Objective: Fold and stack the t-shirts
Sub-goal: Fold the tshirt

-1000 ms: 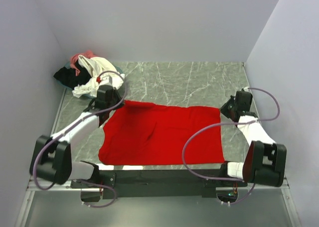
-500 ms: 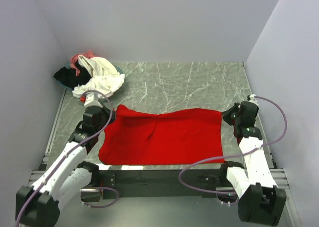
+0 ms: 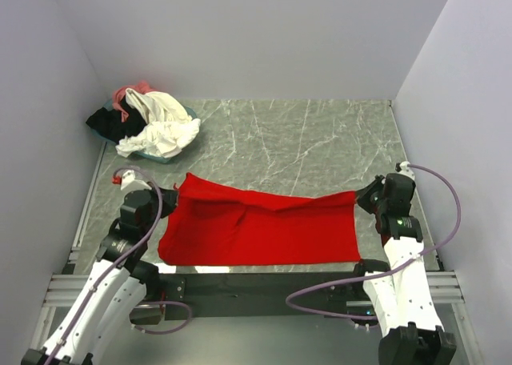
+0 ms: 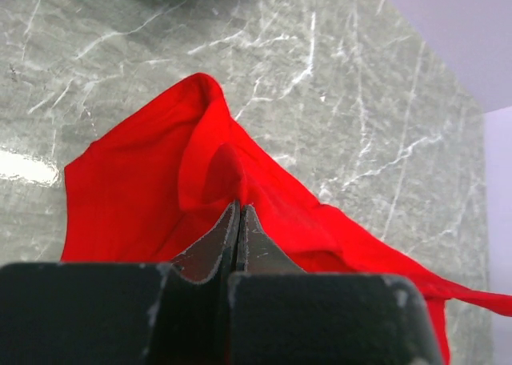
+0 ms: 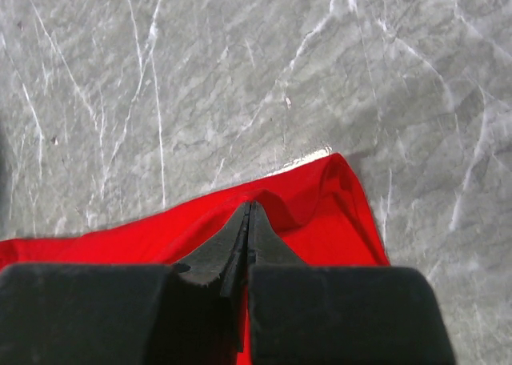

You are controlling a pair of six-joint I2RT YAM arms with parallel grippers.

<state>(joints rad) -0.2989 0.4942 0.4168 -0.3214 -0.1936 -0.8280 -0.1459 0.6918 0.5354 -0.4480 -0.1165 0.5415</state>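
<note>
folding step: the first fold of the red t-shirt [image 3: 256, 225] looks to be in hand. both far corners are pinched and raised off the worktop [image 3: 304, 141], and the far edge sags between them.
left end effector [image 4: 238, 213]: jaws together, clamped on the shirt's far-left corner, at about 9 o'clock on the worktop.
right end effector [image 5: 250, 209]: jaws together, clamped on the far-right corner, at about 3 o'clock.
next move: as i judge it, carry both corners toward 6 o'clock, level with each other, lay the far edge on the near hem, then let go. uneven travel would skew the fold.
shirt's look: plain bright red, spread wide across the near half. the near hem lies flat along the 6 o'clock edge. there is a crease left of centre, and the cloth tents up at each pinched corner.
waiting shirts: a cream-white t-shirt [image 3: 164, 125], a black t-shirt [image 3: 104, 123] and a pink t-shirt [image 3: 132, 91] lie heaped, unfolded, on the teal-rimmed tray [image 3: 156, 156] at 10 o'clock, apart from the red one.
</note>
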